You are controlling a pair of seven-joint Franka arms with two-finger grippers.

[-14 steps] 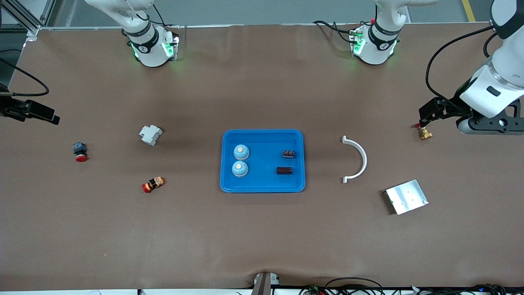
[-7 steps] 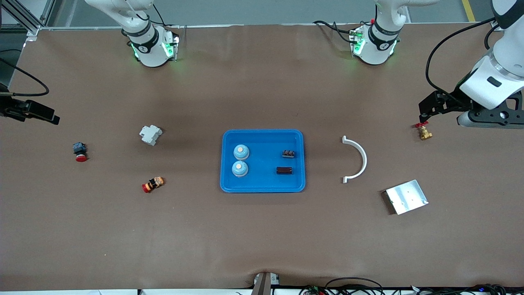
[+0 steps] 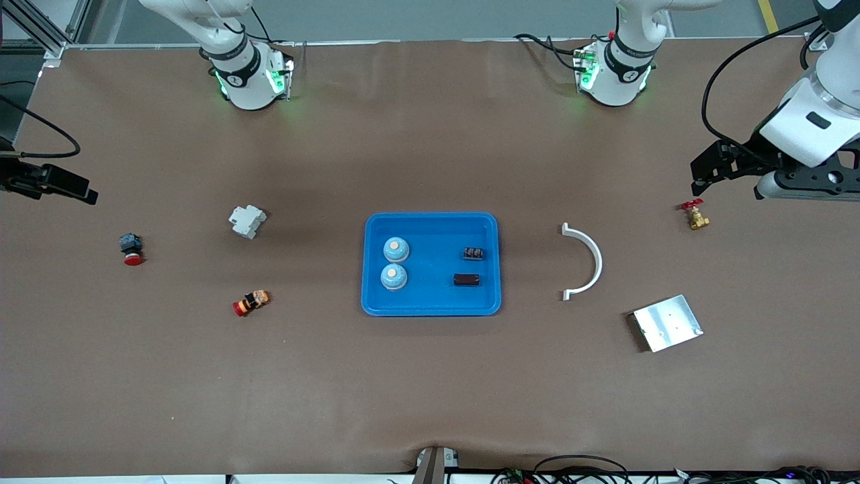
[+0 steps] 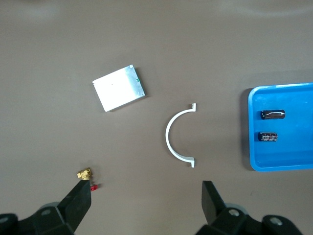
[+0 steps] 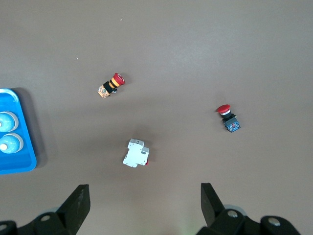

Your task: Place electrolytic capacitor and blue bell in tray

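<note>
The bright-blue tray (image 3: 431,222) lies mid-table. In it are two blue bells (image 3: 396,249) (image 3: 394,276) toward the right arm's end and two dark electrolytic capacitors (image 3: 473,253) (image 3: 466,279) toward the left arm's end. The left wrist view shows the tray (image 4: 298,149) and the capacitors (image 4: 273,114). The right wrist view shows the tray's rim (image 5: 27,164) and the bells (image 5: 6,121). My left gripper (image 3: 700,176) (image 4: 145,188) is open and empty, in the air near a brass valve. My right gripper (image 3: 84,191) (image 5: 145,188) is open and empty, waiting at the right arm's end of the table.
A brass valve with a red handle (image 3: 696,217), a white half-ring (image 3: 591,262) and a flat silver plate (image 3: 667,323) lie toward the left arm's end. A white breaker (image 3: 247,220) and two red push buttons (image 3: 131,249) (image 3: 250,302) lie toward the right arm's end.
My left gripper has drawn up and away from the brass valve, which stays on the table. The right arm and the things in the tray have not moved.
</note>
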